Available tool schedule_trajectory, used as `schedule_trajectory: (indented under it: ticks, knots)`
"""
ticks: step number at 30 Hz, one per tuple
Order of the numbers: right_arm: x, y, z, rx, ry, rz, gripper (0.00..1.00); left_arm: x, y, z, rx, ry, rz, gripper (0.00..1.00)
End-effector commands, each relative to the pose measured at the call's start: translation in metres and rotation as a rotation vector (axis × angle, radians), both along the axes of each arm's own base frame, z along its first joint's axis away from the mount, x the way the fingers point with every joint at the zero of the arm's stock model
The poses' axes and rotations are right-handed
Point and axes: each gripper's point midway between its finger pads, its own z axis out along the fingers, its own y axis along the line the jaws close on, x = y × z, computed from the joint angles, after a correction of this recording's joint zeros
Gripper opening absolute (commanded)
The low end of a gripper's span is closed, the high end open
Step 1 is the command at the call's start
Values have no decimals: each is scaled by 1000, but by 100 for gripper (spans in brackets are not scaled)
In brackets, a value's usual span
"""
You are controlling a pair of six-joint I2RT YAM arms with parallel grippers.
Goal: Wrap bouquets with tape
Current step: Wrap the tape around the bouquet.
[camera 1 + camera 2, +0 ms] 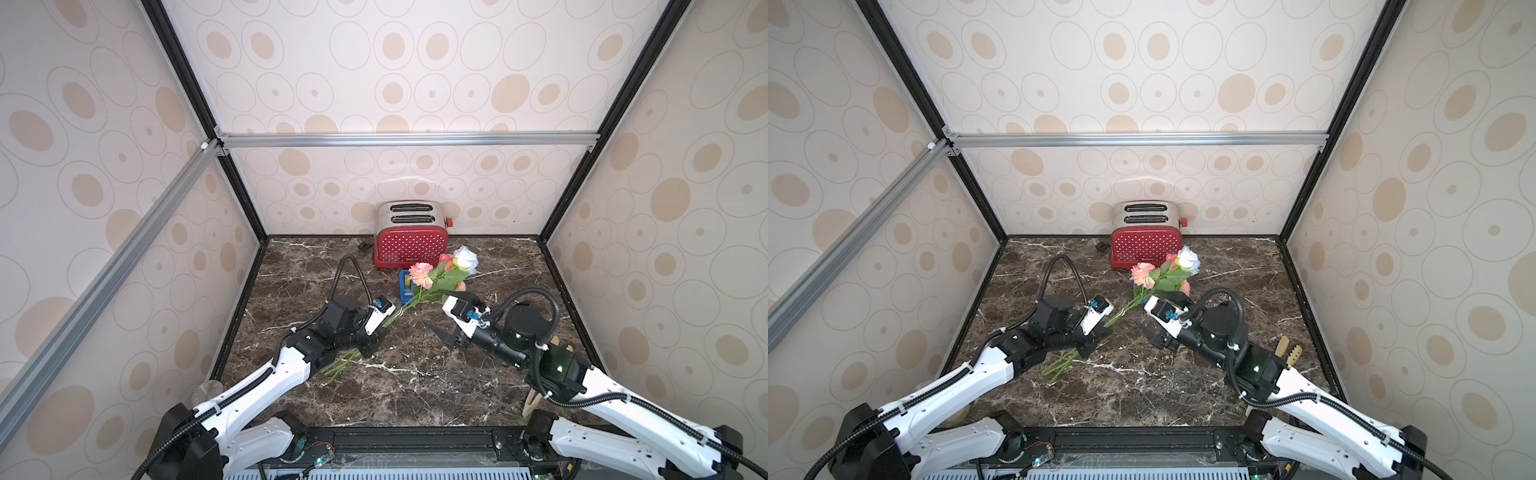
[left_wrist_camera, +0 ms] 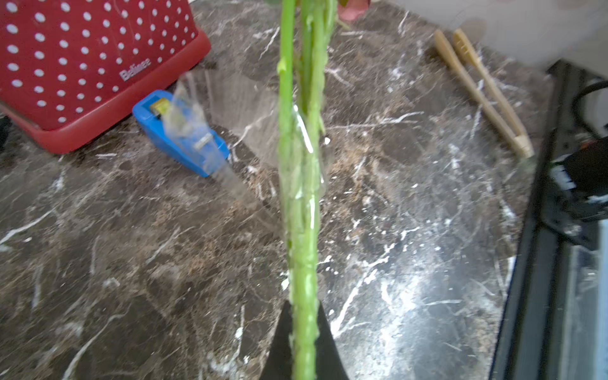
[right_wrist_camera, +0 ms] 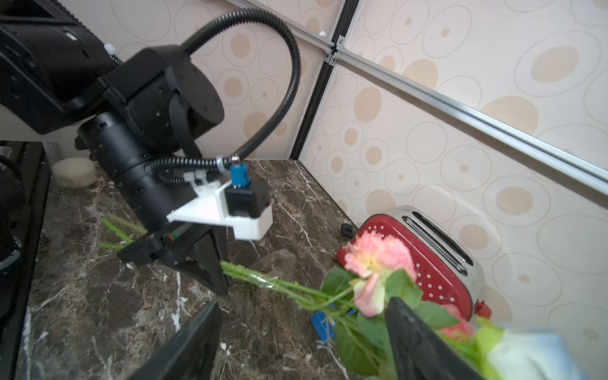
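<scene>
Bouquet [image 1: 440, 274] of artificial pink-peach blooms, one white-blue rose, green leaves, thin green stems [image 2: 301, 197]: pinched low on the stems by left gripper [image 2: 304, 345], clenched tight. Blooms raised over blue plastic tape dispenser [image 2: 179, 138], just in front of red polka-dot toaster [image 1: 410, 247]. Cut ends poking out behind the left gripper toward the front of dark marble tabletop [image 1: 415, 395].

Clear tape [image 2: 304, 158] already lapped round the stems above the grip. Blurred film hanging loose from bundle, not joined to dispenser, so apparently already cut. Right gripper [image 3: 302, 316] with jaws spread, nothing visibly between them, near the stems but not touching. Can't tell whether any film is stuck to a jaw.

Step in hand, at a guess: finishing the wrap. To do it well:
- Hold the left clamp firm, no twist, no slack.
- Bring the right in on the free film close to the bundle, not on leaves.
- Pull taut, then press the tail flat along the stems.
- Avoid dragging the light dispenser.
- Steer clear of wooden tongs [image 2: 483, 95] off to the side.
</scene>
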Motion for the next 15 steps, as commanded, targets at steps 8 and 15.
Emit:
schedule_trajectory:
  ticks: [8, 15]
  knots:
    - [-17, -24, -13, 320, -73, 1, 66, -36, -29, 88, -282, -53, -215, 0]
    - [61, -38, -54, 560, 230, -374, 55, -48, -36, 102, -345, -12, -282, 0]
